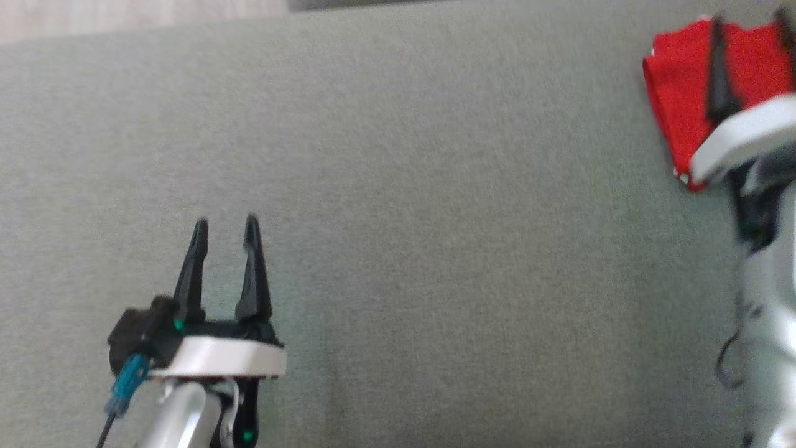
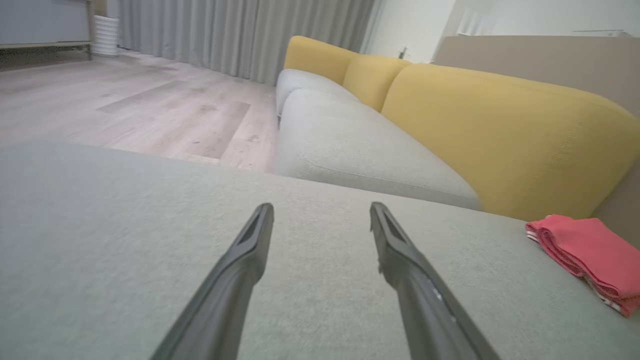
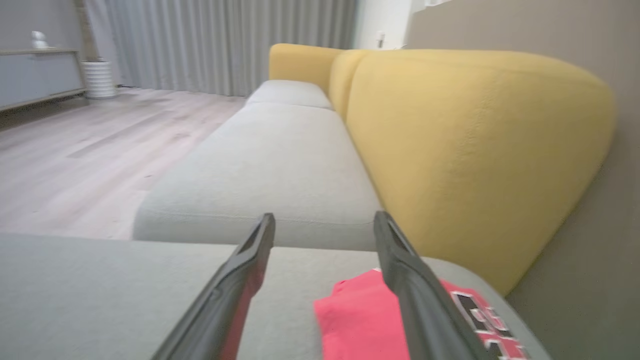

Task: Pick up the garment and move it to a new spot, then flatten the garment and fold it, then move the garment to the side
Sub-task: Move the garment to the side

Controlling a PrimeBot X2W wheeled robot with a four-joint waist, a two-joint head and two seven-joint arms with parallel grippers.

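From the head view, the folded red garment (image 1: 681, 93) lies at the far right of the grey sofa seat (image 1: 435, 218), under the wide-spread right end effector (image 1: 750, 17); the left end effector (image 1: 225, 221) is wide and empty. The left wrist view shows the garment beside the yellow backrest (image 2: 500, 130). The right wrist view shows it below the parted fingers (image 3: 400, 270).

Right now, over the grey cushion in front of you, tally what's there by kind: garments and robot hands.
Folded red garment: 1
Robot hands: 2 (left hand, right hand, both open)
Total: 3
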